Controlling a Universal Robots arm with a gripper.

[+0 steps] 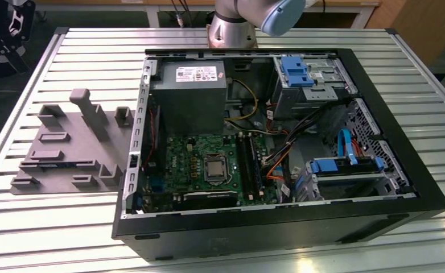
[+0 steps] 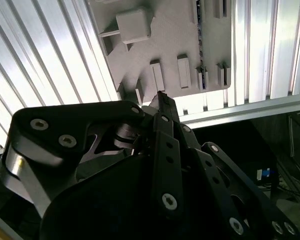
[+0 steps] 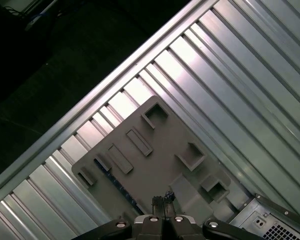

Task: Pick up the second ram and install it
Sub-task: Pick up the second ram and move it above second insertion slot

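The second ram (image 1: 58, 164) is a thin dark stick with bluish labels. It lies in a slot of the grey holder (image 1: 63, 145), on the exterior view's left of the open computer case (image 1: 404, 170). Both wrist views show the stick (image 3: 116, 181) (image 2: 198, 24) along one edge of the holder. My gripper (image 3: 163, 199) hangs well above the holder, apart from it, with its dark fingertips (image 2: 163, 101) shut and nothing between them. The green motherboard (image 1: 200, 156) with its long black slots (image 1: 245, 162) lies inside the case.
The case holds a grey power supply (image 1: 188, 94), blue drive brackets (image 1: 295, 71) (image 1: 344, 166) and loose cables. The arm's base (image 1: 234, 25) stands behind the case. The slatted aluminium table (image 1: 40, 227) ends in a rail, with dark floor beyond it (image 3: 50, 60).
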